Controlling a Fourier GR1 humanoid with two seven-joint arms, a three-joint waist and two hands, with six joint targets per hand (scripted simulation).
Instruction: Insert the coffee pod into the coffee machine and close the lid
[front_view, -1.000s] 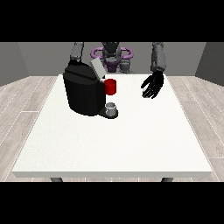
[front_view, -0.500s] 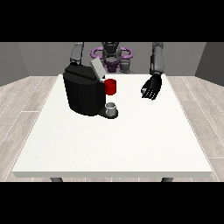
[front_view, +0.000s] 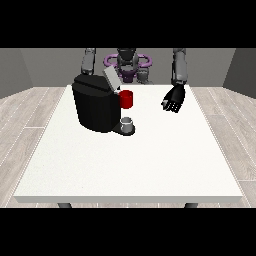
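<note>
hand (front_view: 174, 98) at view's right (fingers curled) over table (front_view: 150, 160)

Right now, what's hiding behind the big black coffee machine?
The robot's arm at the view's left goes down behind the coffee machine. Its hand is covered, so it cannot be seen. The lid stands open on top.

The black hand at the view's right (front_view: 174, 99) has stayed about as far from the black box-shaped coffee machine (front_view: 96, 103): a second ago it hung over the white table with fingers spread toward the machine, and now it sits in about the same spot, its fingers more curled under the palm and its forearm standing more upright above it.
</note>
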